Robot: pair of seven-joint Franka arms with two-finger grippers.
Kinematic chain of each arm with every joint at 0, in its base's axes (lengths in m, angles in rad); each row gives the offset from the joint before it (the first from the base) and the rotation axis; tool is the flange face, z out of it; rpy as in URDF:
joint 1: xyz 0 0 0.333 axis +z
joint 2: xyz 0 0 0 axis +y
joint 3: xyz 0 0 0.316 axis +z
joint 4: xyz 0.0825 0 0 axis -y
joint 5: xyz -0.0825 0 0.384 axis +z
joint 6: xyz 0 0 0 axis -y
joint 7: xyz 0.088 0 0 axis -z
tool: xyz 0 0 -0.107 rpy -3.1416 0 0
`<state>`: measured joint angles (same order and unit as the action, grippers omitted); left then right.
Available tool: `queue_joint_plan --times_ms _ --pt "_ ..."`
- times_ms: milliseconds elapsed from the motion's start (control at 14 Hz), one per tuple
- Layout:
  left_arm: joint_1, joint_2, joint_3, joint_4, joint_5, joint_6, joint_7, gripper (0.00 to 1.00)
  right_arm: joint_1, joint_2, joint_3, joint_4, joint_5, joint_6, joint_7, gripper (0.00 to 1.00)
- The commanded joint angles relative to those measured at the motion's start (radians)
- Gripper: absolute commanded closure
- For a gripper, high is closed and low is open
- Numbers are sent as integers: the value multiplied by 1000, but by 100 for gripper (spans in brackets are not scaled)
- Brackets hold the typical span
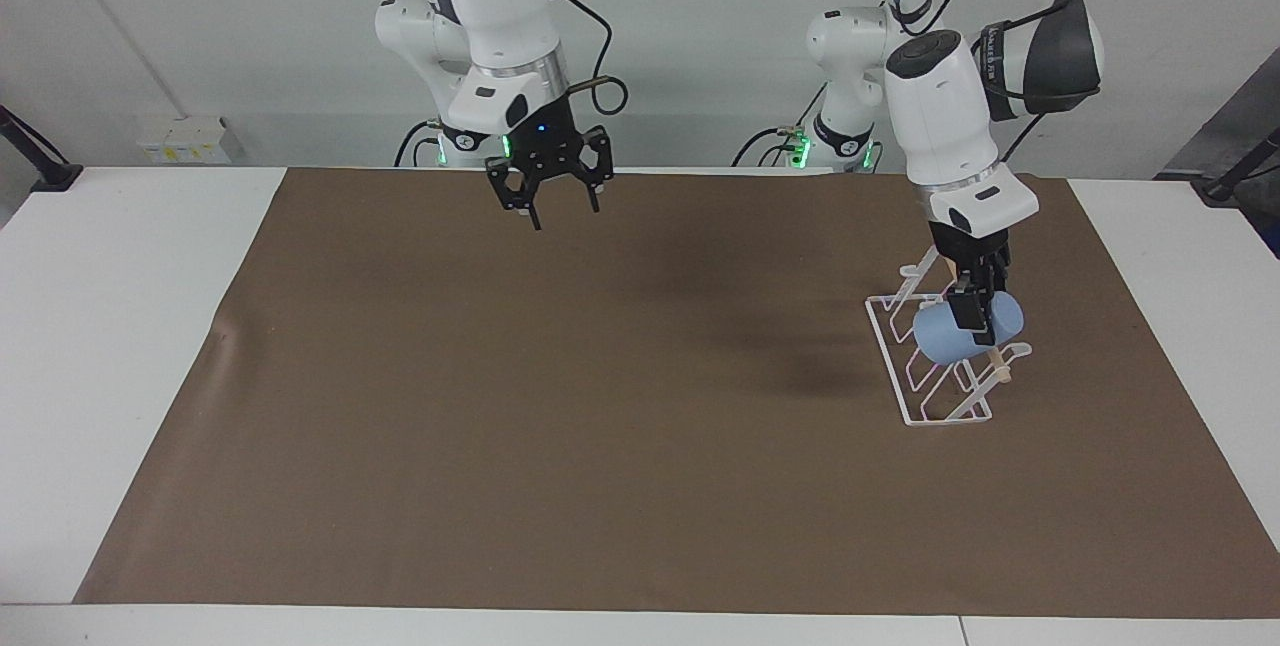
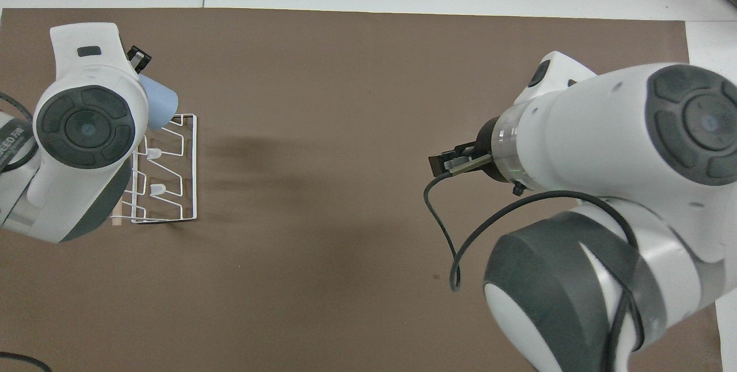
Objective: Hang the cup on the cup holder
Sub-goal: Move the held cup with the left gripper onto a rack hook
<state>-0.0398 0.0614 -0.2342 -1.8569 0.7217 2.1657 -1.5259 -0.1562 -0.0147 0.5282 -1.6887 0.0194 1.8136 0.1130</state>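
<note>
In the facing view, the cup (image 1: 962, 332) is seen clamped in the left hand (image 1: 975, 318), lying tilted at the cup holder (image 1: 936, 358), at about three o'clock on the surface (image 1: 560, 406). It is judged not yet hung or released. The right hand (image 1: 549, 200) waits empty, fingers apart, at eleven o'clock.

In the overhead view, the cup (image 2: 158, 103) is largely hidden by the left arm; release remains.

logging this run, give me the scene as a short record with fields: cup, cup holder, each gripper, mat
cup: light blue cup, on its side, held low among the rack's prongs
cup holder: white wire cup holder with wooden dowel, at the left arm's end of the table
left gripper: left gripper shut on the cup, over the rack
right gripper: right gripper open, holds nothing, waits raised over the mat's edge nearest the robots
mat: brown mat
</note>
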Motion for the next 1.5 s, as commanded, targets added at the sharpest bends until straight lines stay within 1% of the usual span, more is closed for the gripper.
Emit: queue_joint_plan --times_ms 0,214,357,429,571,643,714,786,857,929,1071,1143,1214,1286,1357,1429 --pt "-19 12 12 4 83 -13 -36 100 -22 -33 15 -5 -91 -72 7 23" --pt "-26 5 12 -33 103 -18 -46 100 -55 -70 7 -5 -93 -131 28 22" --pt "-32 0 12 -57 116 -18 -57 100 -77 -90 -17 -8 -76 -172 36 21" --pt "-34 -3 12 -76 120 -17 -57 100 -78 -100 -23 -17 -76 -198 37 21" --pt "-34 -17 12 -100 151 -11 -60 100 -78 -131 -52 -69 -76 -207 37 21" --pt "-34 -21 12 -113 151 -7 -60 100 -78 -143 -78 -103 -75 -200 30 21" --pt "-34 -28 12 -129 153 -3 -62 100 -78 -154 -111 -138 -40 -188 25 21" --pt "-34 -29 10 -134 153 3 -62 100 -80 -178 -149 -187 35 -160 19 20" --pt "-34 -29 10 -139 153 6 -62 100 -79 -206 -174 -244 72 -127 -1 17" --pt "-34 -35 10 -159 153 12 -62 100 -75 -234 -174 -287 82 -103 -40 16" --pt "-32 -46 10 -185 154 39 -62 99 -62 -258 -174 -337 89 -41 -50 15" --pt "-31 -46 10 -186 153 42 -60 85 -59 -258 -174 -341 89 -34 -52 13" --pt "-31 -46 10 -189 153 55 -60 66 -60 -258 -174 -341 89 -31 -55 12" --pt "-28 -46 10 -194 154 65 -59 40 -60 -257 -174 -341 89 -28 -55 9" --pt "-25 -46 10 -197 154 68 -57 9 -60 -257 -174 -341 89 -28 -55 9" --pt "-23 -46 10 -199 153 75 -57 0 -60 -257 -174 -341 89 -26 -56 6"
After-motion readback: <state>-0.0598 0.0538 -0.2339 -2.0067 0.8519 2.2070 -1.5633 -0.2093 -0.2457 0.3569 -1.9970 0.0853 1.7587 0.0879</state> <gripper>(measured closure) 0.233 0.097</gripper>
